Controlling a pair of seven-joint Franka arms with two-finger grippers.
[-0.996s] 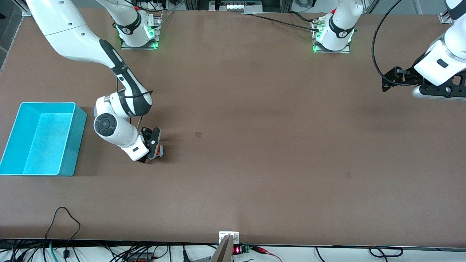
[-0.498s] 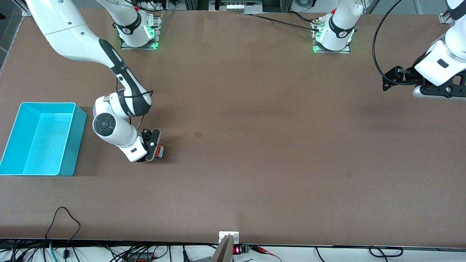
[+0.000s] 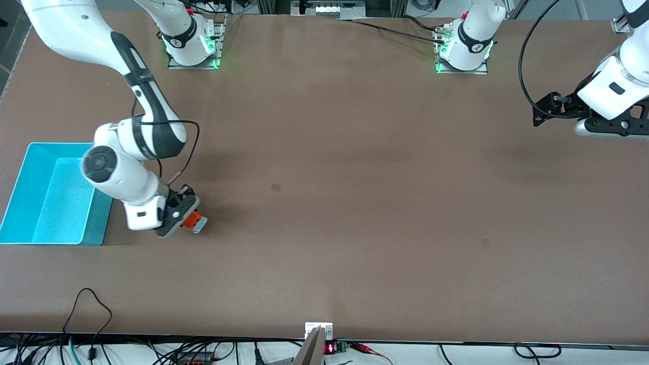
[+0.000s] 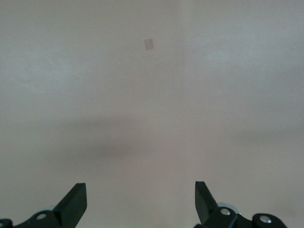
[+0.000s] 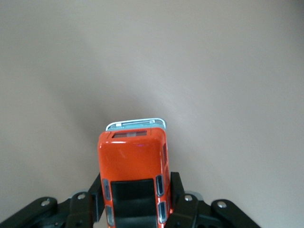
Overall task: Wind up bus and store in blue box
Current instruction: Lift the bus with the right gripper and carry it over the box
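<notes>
Table [image 3: 355, 203]: a brown surface is seen across the whole front view, with both arm bases mounted along the edge farthest from the front camera.
Blue box [image 3: 20, 192]: the cyan bin is set on the table at the right arm's end, open side up; its wall toward the table's middle is partly covered by the right arm's wrist in the front view.
Right arm: it is reached out from its base to a spot just beside the blue box, with the wrist bent down toward the table.
Left arm: it is held waiting at its own end of the table, well apart from the box and the bus.
Left gripper [image 4: 141, 202]: the two dark fingers are spread wide apart and nothing is held between them; only bare table is seen under them.
Right gripper [image 3: 183, 217]: the fingers are closed against the two long sides of the bus.
Bus [image 5: 134, 161]: the orange-red toy is gripped by the right gripper just beside the blue box, toward the table's middle; the dark roof panel is turned to the wrist camera and the silver-white end sticks out past the fingertips.
</notes>
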